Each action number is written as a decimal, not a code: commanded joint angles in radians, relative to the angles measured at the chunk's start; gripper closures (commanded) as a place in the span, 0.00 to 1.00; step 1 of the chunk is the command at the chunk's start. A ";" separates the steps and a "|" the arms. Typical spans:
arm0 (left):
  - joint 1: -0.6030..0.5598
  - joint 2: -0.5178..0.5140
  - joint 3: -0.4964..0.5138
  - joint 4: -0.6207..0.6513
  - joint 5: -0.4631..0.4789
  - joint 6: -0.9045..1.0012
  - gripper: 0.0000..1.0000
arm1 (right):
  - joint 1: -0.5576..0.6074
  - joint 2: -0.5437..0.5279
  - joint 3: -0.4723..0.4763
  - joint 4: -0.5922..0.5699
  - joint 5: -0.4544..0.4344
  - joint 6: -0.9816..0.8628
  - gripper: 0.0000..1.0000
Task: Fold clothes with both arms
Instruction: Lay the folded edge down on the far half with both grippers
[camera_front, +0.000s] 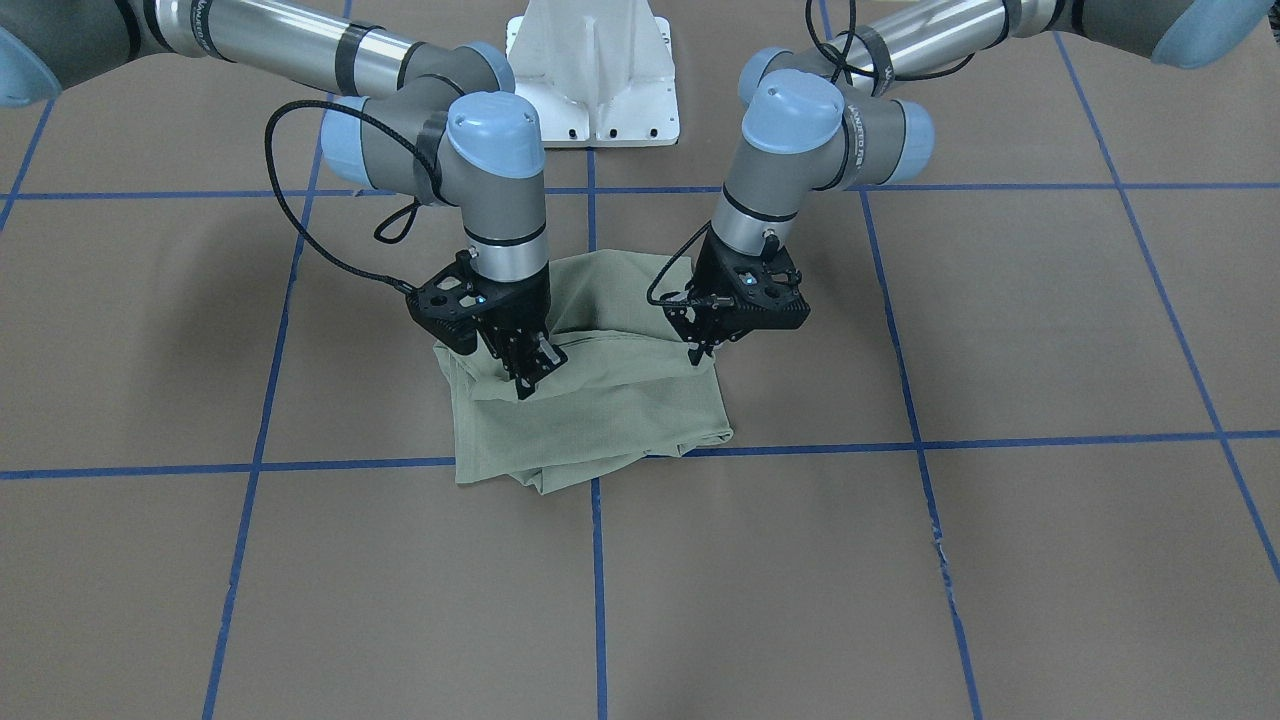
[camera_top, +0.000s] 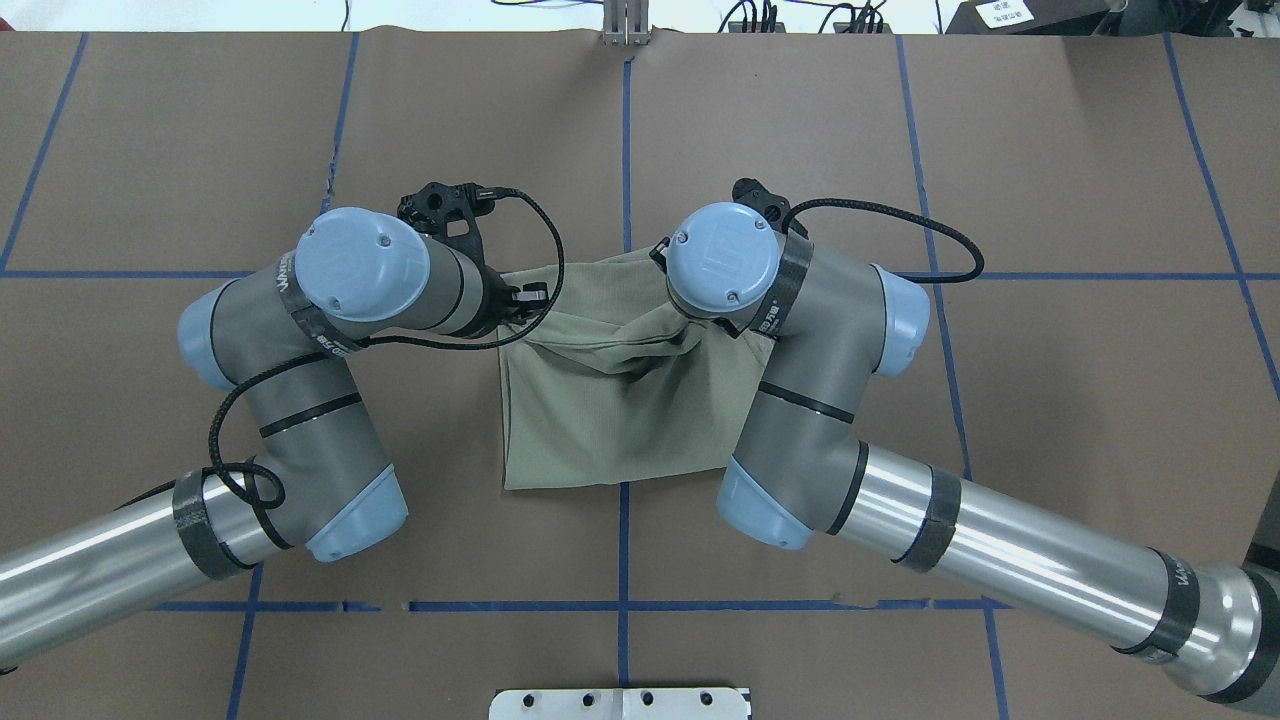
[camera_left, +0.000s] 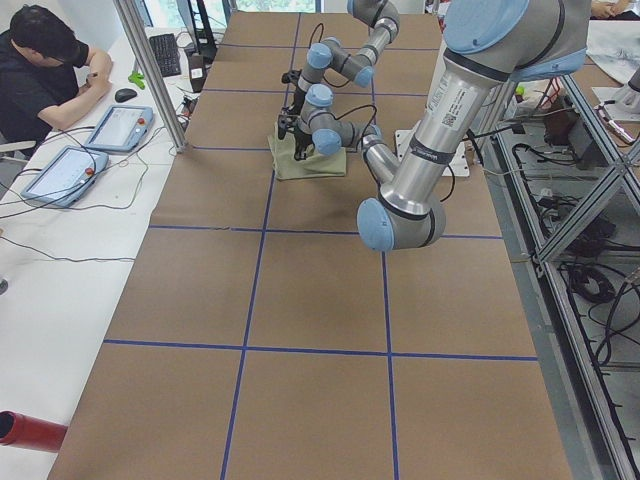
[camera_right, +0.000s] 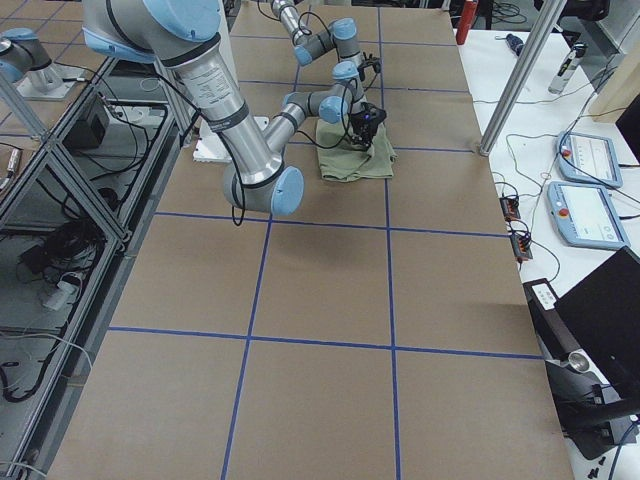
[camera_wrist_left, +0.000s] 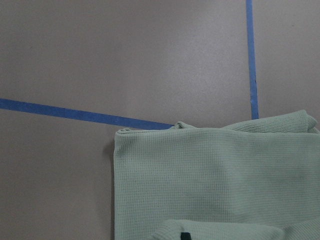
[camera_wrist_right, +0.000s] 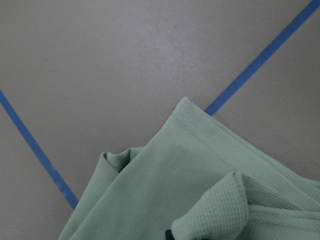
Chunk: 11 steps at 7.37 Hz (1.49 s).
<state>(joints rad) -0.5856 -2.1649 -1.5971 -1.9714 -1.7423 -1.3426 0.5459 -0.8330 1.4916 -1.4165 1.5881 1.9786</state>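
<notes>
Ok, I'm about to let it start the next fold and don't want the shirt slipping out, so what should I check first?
1. Left gripper shut on the shirt: ok, fabric is bunched up at its fingertips.
2. Right gripper shut on the shirt: ok, same look.
3. Fabric between the two grips smooth: not ok, a creased ridge runs across it in the overhead view.
4. Edge nearest the robot lying flat on the table: ok.
5. Sleeves tucked evenly: cannot tell, hidden inside the fold.
</notes>
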 joint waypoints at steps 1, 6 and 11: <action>-0.040 -0.012 0.042 -0.037 -0.005 0.048 1.00 | 0.040 0.005 -0.036 0.039 0.044 -0.039 1.00; -0.046 -0.013 0.063 -0.041 -0.002 0.066 0.01 | 0.045 0.015 -0.092 0.036 0.041 -0.250 0.01; -0.193 0.022 0.046 -0.040 -0.230 0.330 0.00 | 0.077 0.038 0.068 -0.089 0.219 -0.364 0.00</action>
<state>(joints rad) -0.7287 -2.1627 -1.5502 -2.0106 -1.8994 -1.1006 0.6347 -0.7940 1.5043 -1.4524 1.7817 1.6601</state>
